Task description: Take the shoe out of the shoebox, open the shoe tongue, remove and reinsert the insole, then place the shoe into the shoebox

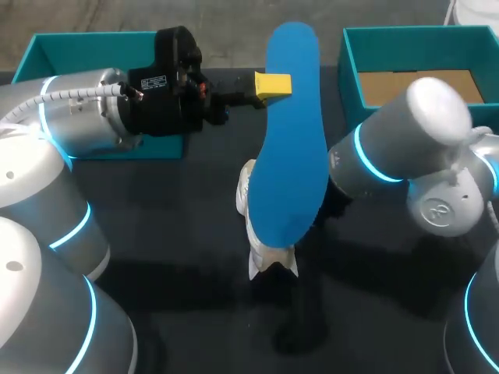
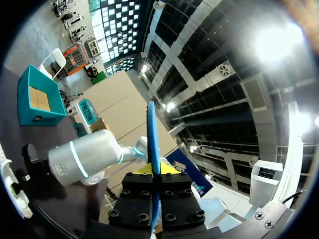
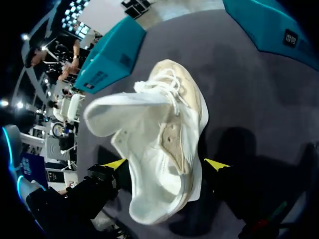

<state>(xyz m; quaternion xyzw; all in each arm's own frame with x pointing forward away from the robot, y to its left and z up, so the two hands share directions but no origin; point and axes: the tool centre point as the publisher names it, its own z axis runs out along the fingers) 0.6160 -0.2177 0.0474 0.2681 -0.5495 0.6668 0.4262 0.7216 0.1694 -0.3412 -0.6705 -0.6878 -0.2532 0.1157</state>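
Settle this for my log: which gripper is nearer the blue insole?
Left. The left gripper clamps the blue insole; the right gripper holds the white shoe beneath it.

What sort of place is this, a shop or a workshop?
Likely a robot test bench: two grey robot arms at a dark table, the left tool gripping a flat blue insole, a white lace-up shoe, open teal cardboard shoeboxes.
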